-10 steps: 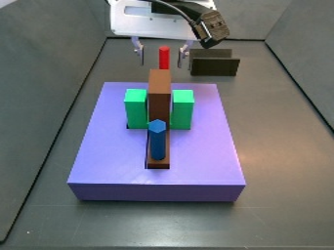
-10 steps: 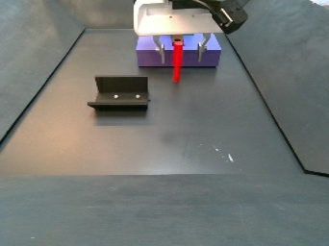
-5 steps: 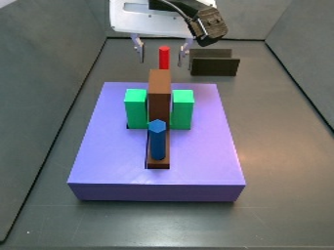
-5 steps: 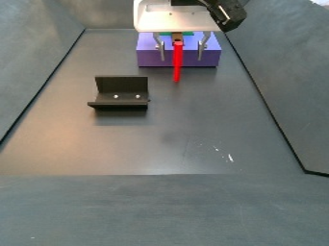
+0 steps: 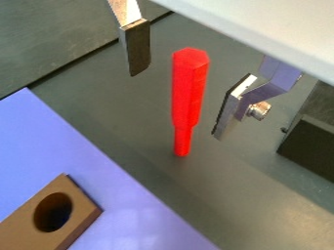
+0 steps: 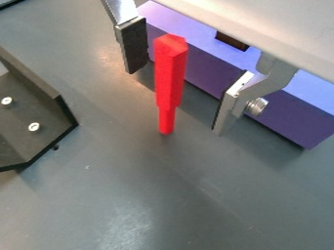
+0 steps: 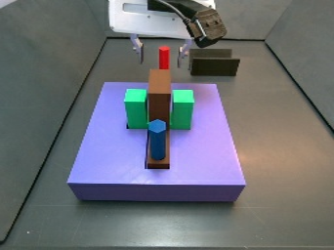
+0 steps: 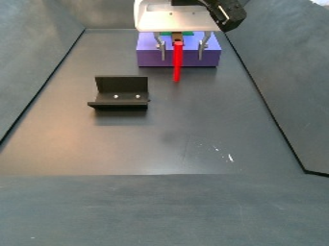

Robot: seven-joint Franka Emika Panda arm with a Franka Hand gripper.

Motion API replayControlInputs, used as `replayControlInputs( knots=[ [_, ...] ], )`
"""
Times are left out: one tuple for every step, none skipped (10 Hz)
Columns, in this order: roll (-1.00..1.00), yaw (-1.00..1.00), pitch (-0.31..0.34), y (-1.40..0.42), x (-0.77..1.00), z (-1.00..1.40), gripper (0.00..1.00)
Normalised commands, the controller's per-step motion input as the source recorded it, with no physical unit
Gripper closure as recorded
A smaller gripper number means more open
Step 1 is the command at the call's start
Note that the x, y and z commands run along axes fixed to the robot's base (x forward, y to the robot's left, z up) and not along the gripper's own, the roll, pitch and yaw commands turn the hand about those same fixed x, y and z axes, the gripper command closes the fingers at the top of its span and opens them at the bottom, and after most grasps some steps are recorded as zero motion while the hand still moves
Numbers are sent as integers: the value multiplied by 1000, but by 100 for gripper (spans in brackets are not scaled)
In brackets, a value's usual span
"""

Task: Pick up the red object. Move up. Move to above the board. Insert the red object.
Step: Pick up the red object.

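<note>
We found our claw (image 5: 193, 86) open astride the thin bright red peg (image 5: 188, 101), which apparently stood on the floor just beside the thick lavender-purple board (image 7: 156, 156). Grasp, lift, transfer and insertion all remained.

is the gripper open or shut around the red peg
Open. In both wrist views the gripper fingers stand apart on either side of the upright red peg, with gaps showing.

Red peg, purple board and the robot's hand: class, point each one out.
red peg (image 6: 169, 83), wrist view, mid shaft.
board (image 7: 196, 146), side view, bare top face.
hand (image 6: 179, 80), wrist view, open, straddling the peg.
</note>
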Motion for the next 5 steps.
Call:
replayControlInputs(
  knots=[
    [-21, -66, 0, 0, 0, 0, 0],
    [0, 0, 0, 0, 0, 0, 0],
    [0, 0, 0, 0, 0, 0, 100],
    [0, 0, 0, 0, 0, 0, 100],
    [0, 0, 0, 0, 0, 0, 100]
  ],
)
